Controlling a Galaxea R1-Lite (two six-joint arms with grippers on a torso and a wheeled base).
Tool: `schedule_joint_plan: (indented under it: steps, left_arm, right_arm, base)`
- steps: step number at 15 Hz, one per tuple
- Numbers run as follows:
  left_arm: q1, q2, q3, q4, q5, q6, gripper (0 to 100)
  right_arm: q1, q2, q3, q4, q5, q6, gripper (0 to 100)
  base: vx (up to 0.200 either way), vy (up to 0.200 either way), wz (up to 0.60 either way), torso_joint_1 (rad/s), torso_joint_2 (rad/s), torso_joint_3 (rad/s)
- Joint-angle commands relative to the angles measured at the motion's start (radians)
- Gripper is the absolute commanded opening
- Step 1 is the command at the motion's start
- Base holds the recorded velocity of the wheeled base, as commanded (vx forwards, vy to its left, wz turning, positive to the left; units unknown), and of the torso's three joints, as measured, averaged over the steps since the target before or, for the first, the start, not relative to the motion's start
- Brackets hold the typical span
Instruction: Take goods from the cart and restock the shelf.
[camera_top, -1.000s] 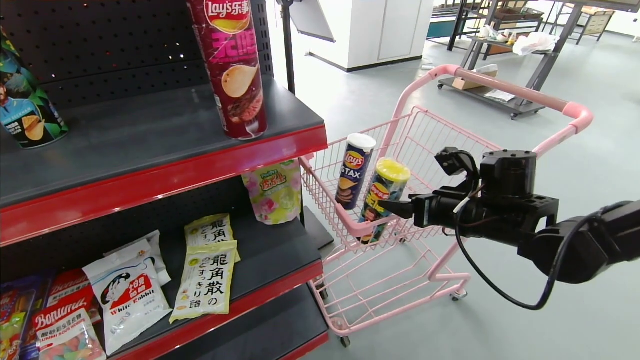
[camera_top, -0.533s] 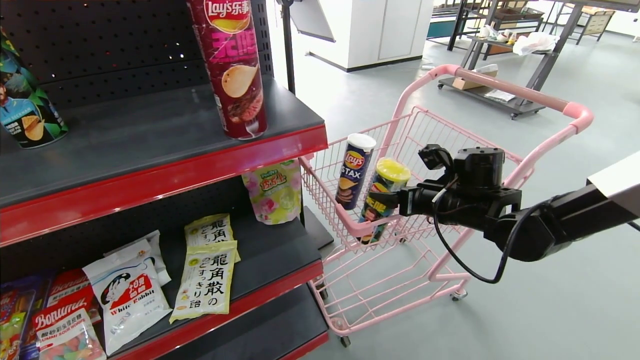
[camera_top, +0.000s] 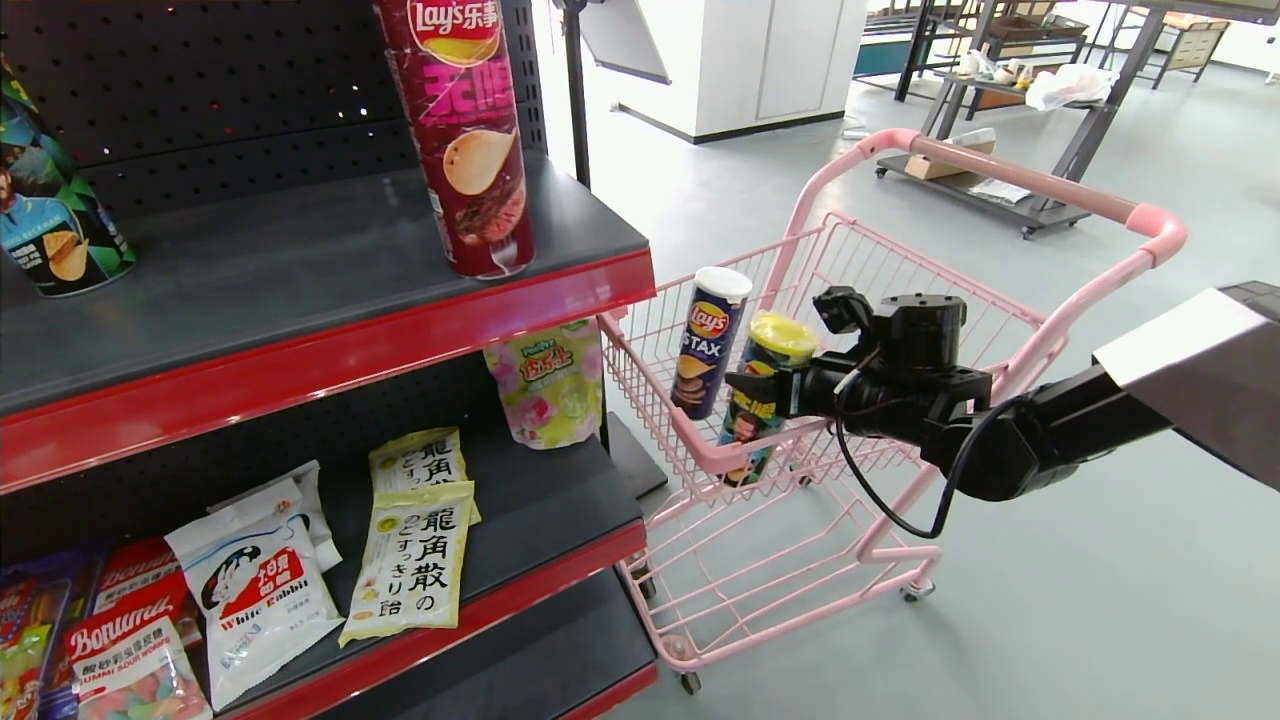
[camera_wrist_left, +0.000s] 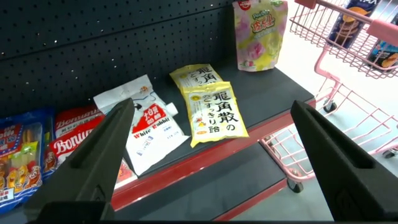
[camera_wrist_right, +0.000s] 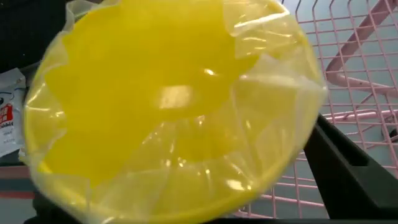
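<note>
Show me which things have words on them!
Red can, top shelf: big brand lettering.
Blue can, in the cart: brand lettering.
Yellow-lidded can: lettering, partly behind the right gripper.
White bag, yellow bags, pouch: printed names.
Fine print everywhere: too small to read.

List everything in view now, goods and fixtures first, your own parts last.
shelf: one, black with red edges, left.
cart: one, pink, right of the shelf.
yellow-lidded can: one, in the cart basket.
blue can: one, white lid, beside it in the basket.
maroon can: one, upright on the top board.
dark can: one, green-blue, top board, far left.
pouch: one, pale green and pink, standing on the lower board.
yellow bags: two, lying on the lower board.
white bag: one, left of the yellow bags.
red bags: at least two, lower board, far left.
left gripper: one, black, open, facing the lower board.
right gripper: one, black, at the yellow-lidded can.
</note>
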Motion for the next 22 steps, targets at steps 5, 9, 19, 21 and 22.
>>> schedule_joint_plan:
  steps: [5, 9, 19, 21, 22]
  left_arm:
    - [0.0, 0.001, 0.0, 0.0, 0.0, 0.0, 100]
    - [0.0, 0.001, 0.0, 0.0, 0.0, 0.0, 100]
    - [0.0, 0.001, -0.001, 0.0, -0.001, -0.009, 100]
    - [0.0, 0.001, -0.001, 0.0, -0.001, -0.008, 100]
    - [0.0, 0.001, -0.001, 0.0, -0.001, -0.008, 100]
  right_arm:
    - [0.001, -0.014, 0.015, -0.011, -0.01, -0.005, 0]
    - [-0.058, -0.187, 0.02, -0.008, -0.033, -0.017, 0]
    - [0.035, -0.847, 0.325, 0.346, -0.077, -0.085, 0]
    - [0.028, -1.003, 0.443, 0.487, -0.174, -0.146, 0]
    - [0.03, -1.053, 0.484, 0.521, -0.177, -0.146, 0]
  base:
    - [0.0, 0.0, 0.0, 0.0, 0.0, 0.0]
    - [0.0, 0.0, 0.0, 0.0, 0.0, 0.0]
    - [0.0, 0.0, 0.0, 0.0, 0.0, 0.0]
    - [0.0, 0.0, 0.0, 0.0, 0.0, 0.0]
    - [0.0, 0.0, 0.0, 0.0, 0.0, 0.0]
